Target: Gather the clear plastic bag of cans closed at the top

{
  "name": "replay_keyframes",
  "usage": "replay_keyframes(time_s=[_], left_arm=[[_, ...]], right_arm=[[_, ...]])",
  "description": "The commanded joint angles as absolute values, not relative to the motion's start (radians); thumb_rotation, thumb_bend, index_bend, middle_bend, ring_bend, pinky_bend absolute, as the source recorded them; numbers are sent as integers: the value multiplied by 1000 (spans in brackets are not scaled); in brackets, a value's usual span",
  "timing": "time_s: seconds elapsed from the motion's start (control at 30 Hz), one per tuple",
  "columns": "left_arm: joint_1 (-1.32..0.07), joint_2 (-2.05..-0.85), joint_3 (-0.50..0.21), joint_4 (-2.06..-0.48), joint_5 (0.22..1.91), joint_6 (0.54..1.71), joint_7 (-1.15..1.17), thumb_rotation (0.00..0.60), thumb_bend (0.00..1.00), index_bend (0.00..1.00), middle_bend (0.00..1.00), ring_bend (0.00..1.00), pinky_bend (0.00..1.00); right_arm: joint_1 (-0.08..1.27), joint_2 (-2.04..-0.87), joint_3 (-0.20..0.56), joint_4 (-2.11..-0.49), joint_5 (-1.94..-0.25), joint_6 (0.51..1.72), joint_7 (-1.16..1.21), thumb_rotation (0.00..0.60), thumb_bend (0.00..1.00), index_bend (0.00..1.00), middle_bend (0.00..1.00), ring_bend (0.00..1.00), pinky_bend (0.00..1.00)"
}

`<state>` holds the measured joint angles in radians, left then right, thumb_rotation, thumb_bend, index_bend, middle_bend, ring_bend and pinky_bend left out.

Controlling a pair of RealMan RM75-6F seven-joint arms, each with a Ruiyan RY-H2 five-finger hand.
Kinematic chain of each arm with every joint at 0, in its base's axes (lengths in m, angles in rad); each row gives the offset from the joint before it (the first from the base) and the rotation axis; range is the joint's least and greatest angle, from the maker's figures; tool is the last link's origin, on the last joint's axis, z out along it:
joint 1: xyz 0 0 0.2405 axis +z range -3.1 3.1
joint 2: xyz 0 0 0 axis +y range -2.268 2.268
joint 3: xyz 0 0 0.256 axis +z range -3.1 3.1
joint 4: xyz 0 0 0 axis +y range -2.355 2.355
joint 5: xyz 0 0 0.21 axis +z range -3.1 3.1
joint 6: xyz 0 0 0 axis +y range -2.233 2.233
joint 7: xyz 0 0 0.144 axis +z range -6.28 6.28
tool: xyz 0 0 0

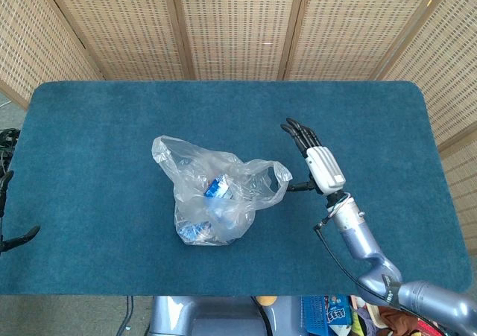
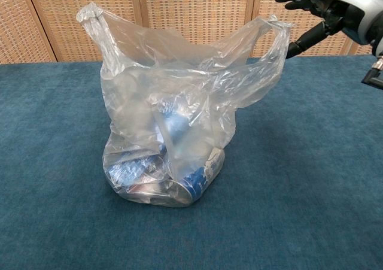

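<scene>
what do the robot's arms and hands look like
The right hand has black fingers and a ribbed white back. Its wrist is silver with a small green mark, on a glossy blue-grey arm with a thin black cable alongside. Of the left hand only black fingers show at the frame edge.

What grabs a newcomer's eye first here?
The clear plastic bag with blue cans in the middle of the blue table, its two handles standing apart. Next, the right hand, fingers spread, right beside the bag's right handle. The left hand sits at the table's left edge.
</scene>
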<state>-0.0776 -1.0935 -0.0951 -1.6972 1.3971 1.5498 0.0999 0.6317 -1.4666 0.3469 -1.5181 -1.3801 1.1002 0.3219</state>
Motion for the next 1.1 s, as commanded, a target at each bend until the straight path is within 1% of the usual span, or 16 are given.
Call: replay_keyframes(time_s=[0.03, 0.47, 0.83, 1.1], left_arm=[[-78, -1093, -96, -1698, 1398, 1548, 99, 600, 110, 0, 0, 0, 0], [-73, -1077, -106, -1703, 1388, 1542, 66, 600, 109, 0, 0, 0, 0], [-74, -1073, -109, -1703, 1385, 1532, 60, 600, 109, 0, 0, 0, 0], [-75, -1069, -112, -1702, 1377, 1524, 53, 600, 108, 0, 0, 0, 0]], right_arm=[[649, -1501, 351, -1515, -1371, 1105, 331, 600, 0, 0, 0, 0, 0], [691, -1653, 416, -1493, -1307, 1186, 390, 600, 0, 0, 0, 0, 0], [723, -1702, 468, -1523, -1245, 1201, 367, 600, 0, 0, 0, 0, 0], [719, -1716, 500, -1558, -1201, 1225, 372, 600, 0, 0, 0, 0, 0]])
